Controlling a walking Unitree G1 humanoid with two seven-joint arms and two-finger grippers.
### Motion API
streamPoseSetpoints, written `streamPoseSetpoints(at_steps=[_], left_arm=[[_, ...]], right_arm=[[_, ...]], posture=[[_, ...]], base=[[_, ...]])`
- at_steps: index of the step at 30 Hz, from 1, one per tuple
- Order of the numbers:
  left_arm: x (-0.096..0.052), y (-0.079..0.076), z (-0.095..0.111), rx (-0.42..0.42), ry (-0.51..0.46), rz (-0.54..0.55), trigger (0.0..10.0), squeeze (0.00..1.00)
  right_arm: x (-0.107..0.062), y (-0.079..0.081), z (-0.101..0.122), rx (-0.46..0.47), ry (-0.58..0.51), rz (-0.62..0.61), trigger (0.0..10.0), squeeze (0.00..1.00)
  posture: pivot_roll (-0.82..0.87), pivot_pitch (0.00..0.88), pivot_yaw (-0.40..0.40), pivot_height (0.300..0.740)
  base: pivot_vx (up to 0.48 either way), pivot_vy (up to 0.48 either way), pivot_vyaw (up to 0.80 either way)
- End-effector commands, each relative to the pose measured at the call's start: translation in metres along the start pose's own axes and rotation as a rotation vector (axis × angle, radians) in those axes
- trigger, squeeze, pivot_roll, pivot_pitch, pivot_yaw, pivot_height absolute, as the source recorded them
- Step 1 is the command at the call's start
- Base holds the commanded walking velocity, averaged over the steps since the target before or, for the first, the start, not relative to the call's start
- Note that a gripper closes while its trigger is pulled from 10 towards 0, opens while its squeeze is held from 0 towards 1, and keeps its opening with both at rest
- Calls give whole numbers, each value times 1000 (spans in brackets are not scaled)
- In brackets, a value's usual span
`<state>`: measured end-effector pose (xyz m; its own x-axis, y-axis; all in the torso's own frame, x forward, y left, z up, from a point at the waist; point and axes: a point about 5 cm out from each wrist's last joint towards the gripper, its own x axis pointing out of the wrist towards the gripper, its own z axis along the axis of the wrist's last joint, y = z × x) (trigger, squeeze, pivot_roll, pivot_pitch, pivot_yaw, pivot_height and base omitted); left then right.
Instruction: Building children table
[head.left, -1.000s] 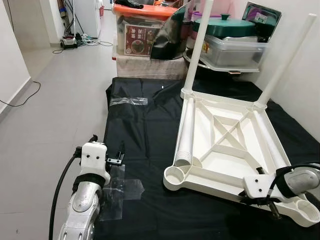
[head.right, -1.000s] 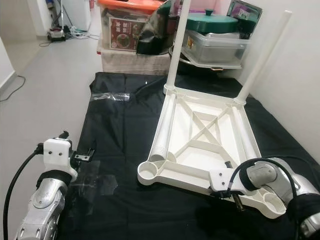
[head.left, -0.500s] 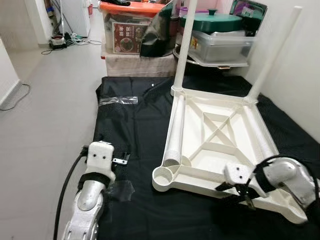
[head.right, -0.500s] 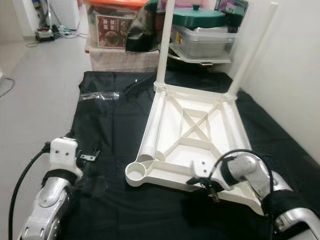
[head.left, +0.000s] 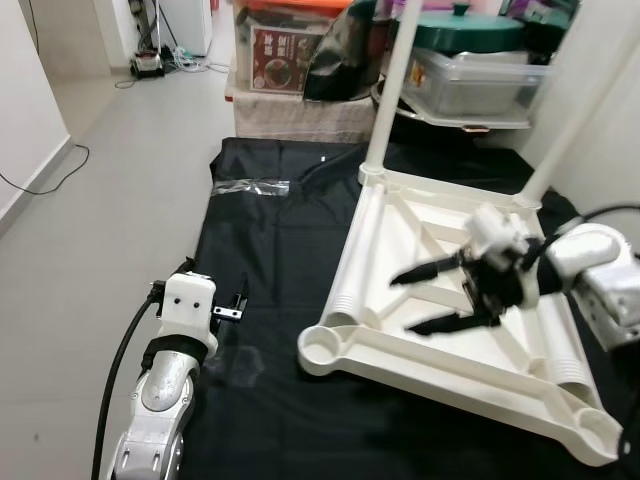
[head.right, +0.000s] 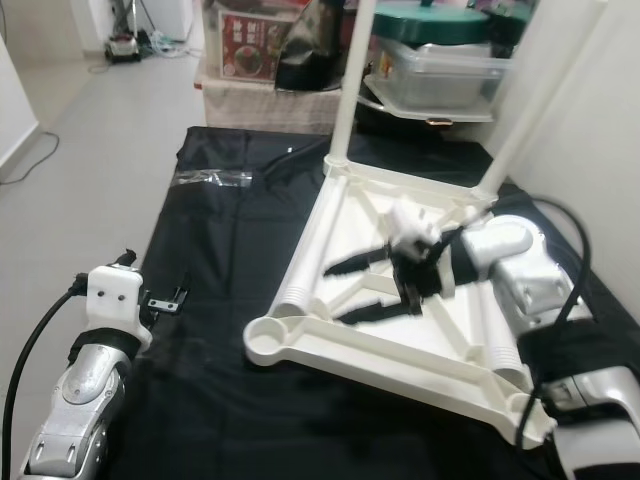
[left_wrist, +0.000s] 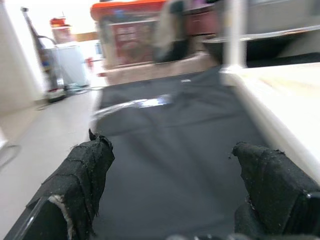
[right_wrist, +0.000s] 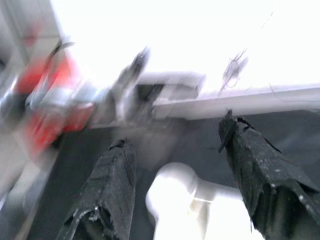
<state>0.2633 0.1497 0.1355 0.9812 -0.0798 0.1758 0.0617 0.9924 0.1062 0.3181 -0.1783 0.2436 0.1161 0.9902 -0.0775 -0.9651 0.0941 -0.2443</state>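
Right tool (head.left: 432, 298) has lifted off the near rim, now spread and empty over the upturned table (head.left: 400, 352); likely reaching for a loose leg (head.left: 352, 268). Left tool (left_wrist: 175, 170) idle, spread.

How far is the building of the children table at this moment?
Done: two legs stand in the far corners of the upturned table top. In hand: the open right gripper hovers over the frame, holding nothing. Left: both near corner sockets are empty; two loose legs lie inside.
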Motion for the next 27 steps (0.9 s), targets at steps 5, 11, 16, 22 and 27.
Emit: streamPoseSetpoints(at_steps=[5,11,16,22,27], left_arm=[[1,-3,3,-5,-16,-13,10000,0],[-3,-1,7,-21,-33,-23,10000,0],[-2,1,9,-12,-41,-19,10000,0],[-1,-1,11,6,-49,-31,10000,0],[-1,-7,11,8,-48,-55,10000,0]], right_arm=[[26,-20,-3,61,-131,-264,10000,0],[82,-12,-36,257,-195,-543,10000,0],[91,-7,-45,310,-181,-605,10000,0],[97,0,-55,335,-135,-639,10000,0],[97,2,-61,353,-112,-716,10000,0]], posture=[[-5,0,-73,740],[38,0,-72,740],[41,0,-73,740],[41,0,-69,740],[31,0,-59,740]], base=[[0,0,0],[0,0,0],[0,0,0],[0,0,0],[0,-387,0]])
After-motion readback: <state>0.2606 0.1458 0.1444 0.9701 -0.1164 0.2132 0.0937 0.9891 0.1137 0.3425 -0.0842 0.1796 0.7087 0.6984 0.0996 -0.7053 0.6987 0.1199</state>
